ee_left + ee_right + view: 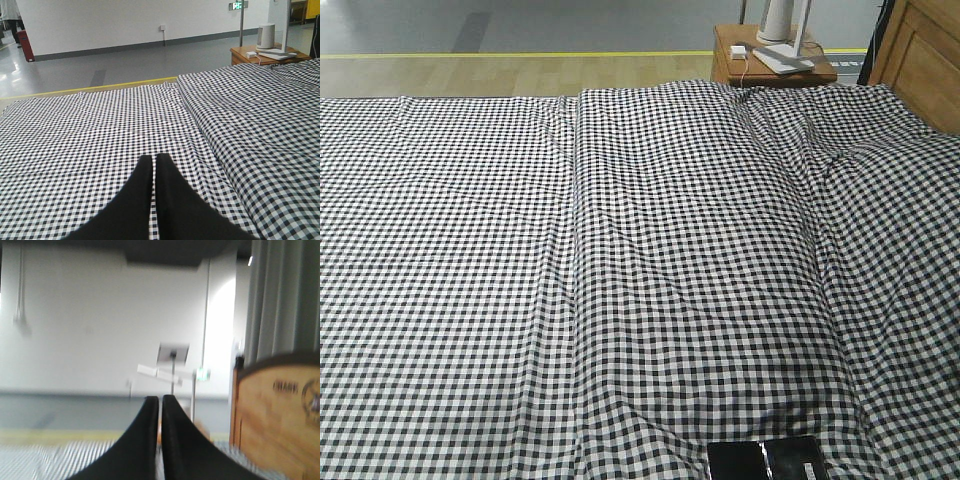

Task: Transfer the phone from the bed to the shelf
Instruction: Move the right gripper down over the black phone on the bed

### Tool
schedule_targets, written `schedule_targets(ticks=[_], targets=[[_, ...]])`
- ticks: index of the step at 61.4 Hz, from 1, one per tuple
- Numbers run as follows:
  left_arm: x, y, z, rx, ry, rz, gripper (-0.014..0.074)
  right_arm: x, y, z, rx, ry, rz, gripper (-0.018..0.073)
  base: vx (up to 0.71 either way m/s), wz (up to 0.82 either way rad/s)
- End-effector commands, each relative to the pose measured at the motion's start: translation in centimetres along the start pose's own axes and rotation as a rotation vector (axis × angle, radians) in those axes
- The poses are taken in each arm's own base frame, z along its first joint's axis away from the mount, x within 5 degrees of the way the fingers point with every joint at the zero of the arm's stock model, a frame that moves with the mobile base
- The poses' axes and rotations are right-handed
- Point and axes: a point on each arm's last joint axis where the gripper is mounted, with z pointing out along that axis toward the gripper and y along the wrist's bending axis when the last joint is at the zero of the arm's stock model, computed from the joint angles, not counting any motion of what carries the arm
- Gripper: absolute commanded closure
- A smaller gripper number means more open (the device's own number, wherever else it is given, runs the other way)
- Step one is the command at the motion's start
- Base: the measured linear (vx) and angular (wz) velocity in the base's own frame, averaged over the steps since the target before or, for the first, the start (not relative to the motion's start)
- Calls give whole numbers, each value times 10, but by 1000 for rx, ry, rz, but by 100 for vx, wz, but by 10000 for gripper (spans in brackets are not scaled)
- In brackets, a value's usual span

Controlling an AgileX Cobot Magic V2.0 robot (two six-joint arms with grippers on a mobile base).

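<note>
Left end effector [154,159] and right end effector [160,400] were clenched, empty. Glossy black rectangular smartphone [767,460] lay on black-and-white gingham bed [620,250].

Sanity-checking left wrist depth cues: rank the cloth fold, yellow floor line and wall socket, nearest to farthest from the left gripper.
1. Cloth fold: just right of the left gripper, on the bed.
2. Yellow floor line: past the bed's far edge.
3. Wall socket: straight ahead, farthest back.
</note>
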Motion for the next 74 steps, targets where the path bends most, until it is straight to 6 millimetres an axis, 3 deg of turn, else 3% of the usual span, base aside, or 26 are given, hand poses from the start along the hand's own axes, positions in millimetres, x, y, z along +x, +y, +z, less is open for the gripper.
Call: schedule_targets(ticks=[1, 10, 19, 24, 30, 40, 57, 68, 74], targets=[[-15, 1, -3, -3, -107, -9, 596, -21, -1, 21, -6, 77, -8, 559, 0, 0], [-15, 1, -3, -3, -107, -9, 596, -18, 0, 54, -27, 277, -6, 532, 0, 0], [-15, 1, -3, -3, -107, -9, 596, 2, 1, 83, -42, 457, -2, 434, 0, 0], [-15, 1, -3, -3, -107, -9, 596, 16, 1, 94, -50, 546, 0, 326, 0, 0], [-15, 1, -3, -3, -107, -9, 596, 29, 2, 102, -57, 629, 1, 132, 0, 0], [-15, 1, -3, -3, -107, -9, 596, 36, 2, 111, -56, 654, 1, -168, 0, 0], [-15, 1, -3, -3, -107, -9, 596, 39, 2, 113, -55, 728, 26, -143, 0, 0], [-15, 1, -3, -3, -107, -9, 596, 38, 0, 131, -31, 885, 73, -125, 0, 0], [-15, 1, -3, -3, -107, -9, 596, 43, -14, 146, 33, 987, 93, -120, 0, 0]])
